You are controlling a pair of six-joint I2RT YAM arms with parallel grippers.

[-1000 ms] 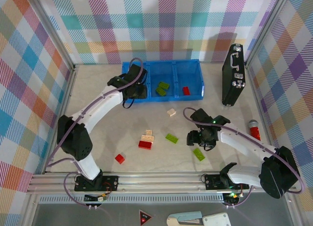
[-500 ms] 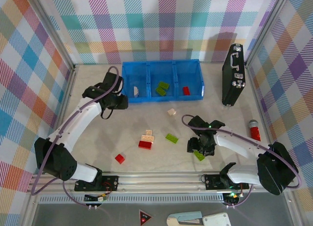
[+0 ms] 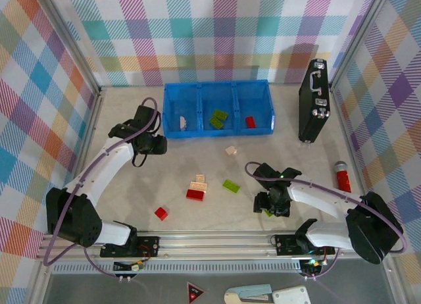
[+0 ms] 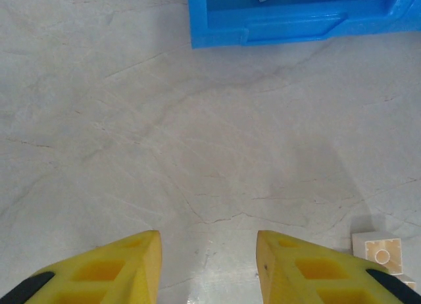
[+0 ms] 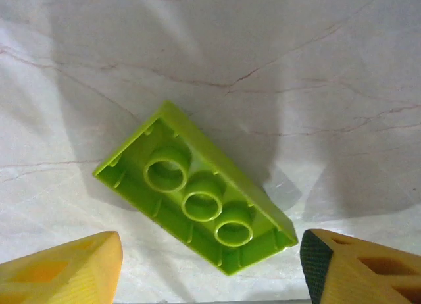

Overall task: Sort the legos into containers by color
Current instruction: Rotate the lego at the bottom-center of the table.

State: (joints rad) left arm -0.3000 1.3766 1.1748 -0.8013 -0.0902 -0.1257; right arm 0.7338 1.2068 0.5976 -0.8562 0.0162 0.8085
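Your right gripper (image 5: 210, 261) straddles the upturned lime brick (image 5: 197, 199) — jaws apart, poised to close; left gripper (image 4: 207, 261) hangs parted, empty.

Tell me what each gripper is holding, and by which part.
Nothing is held. The left gripper stands open over bare table. The right gripper stands open around a green brick lying upside down on the table, not clamped.

No legible text, number or brand anywhere. A small dark triangular plate (image 3: 195, 292) with a red spot bears nothing readable.
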